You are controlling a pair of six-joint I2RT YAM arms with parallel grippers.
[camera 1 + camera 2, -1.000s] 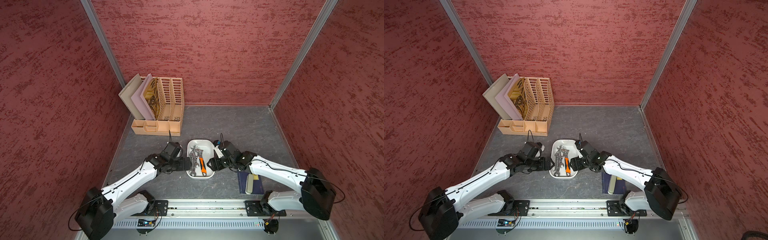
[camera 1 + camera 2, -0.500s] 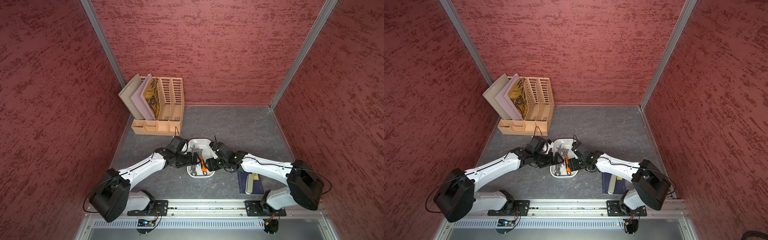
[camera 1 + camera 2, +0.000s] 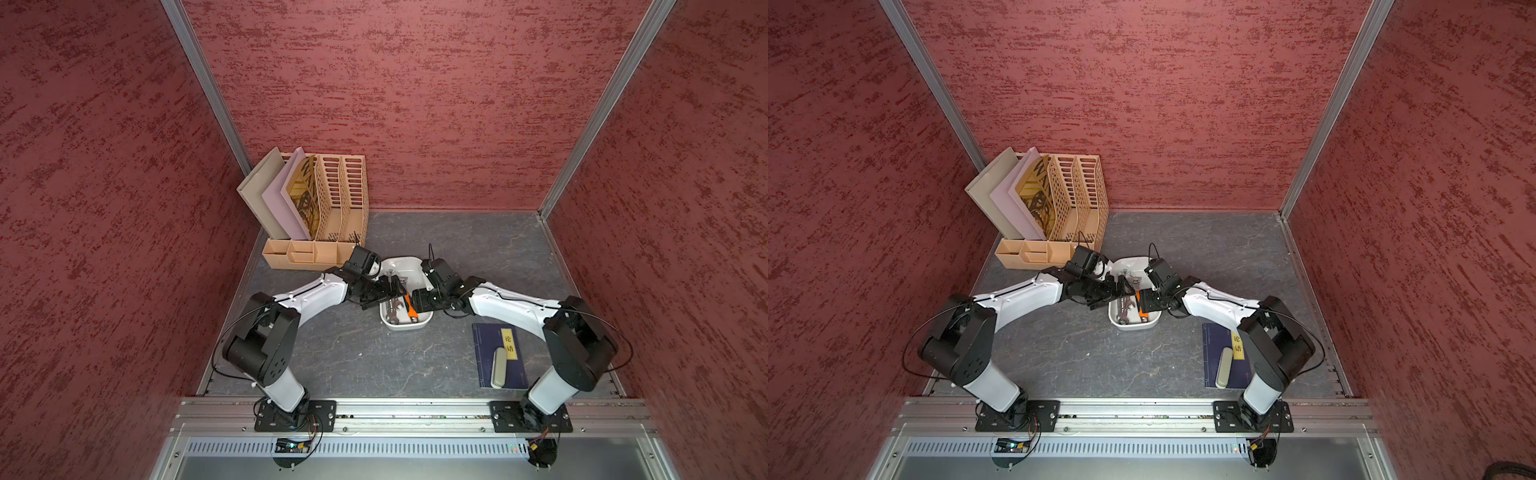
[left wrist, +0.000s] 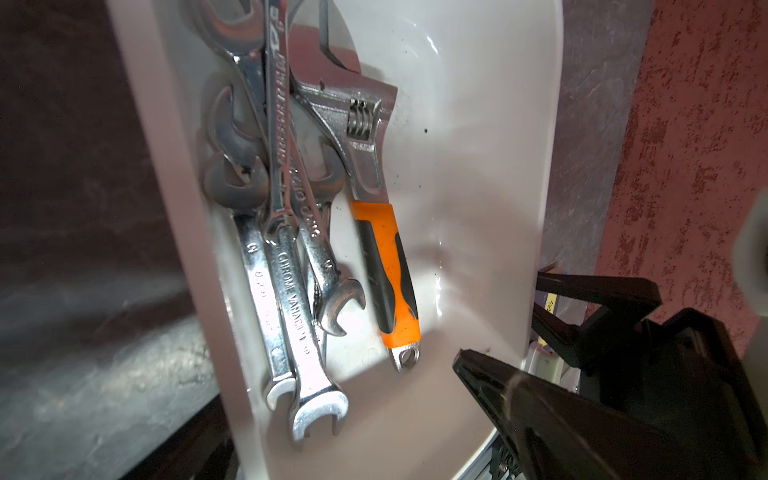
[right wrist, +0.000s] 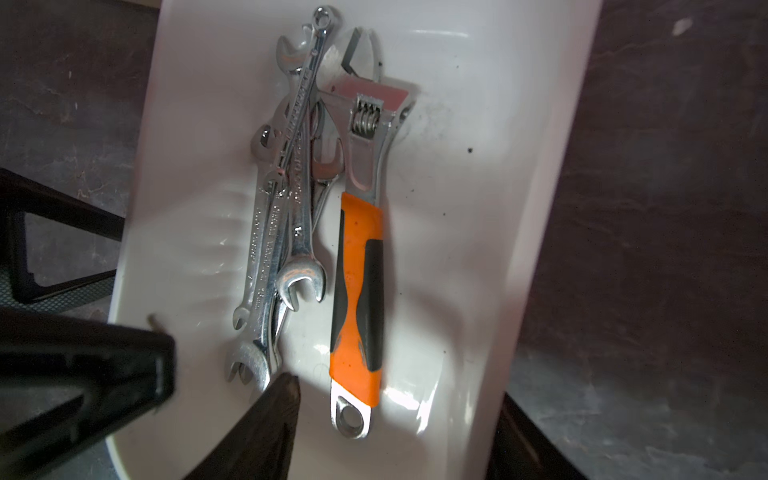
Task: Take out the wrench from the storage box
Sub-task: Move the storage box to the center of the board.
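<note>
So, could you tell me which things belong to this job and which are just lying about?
Job: white shallow plastic tub; orange-handled adjustable steel wrench; chrome open-ended spanners.
Lying about: tan slatted file rack; dark blue book; pale oblong case.

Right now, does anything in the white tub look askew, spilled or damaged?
Nothing damaged. The chrome open-end wrenches lie heaped, crossing one another, in the white shallow plastic tub, beside the orange-handled adjustable wrench; dark specks dot its floor.
</note>
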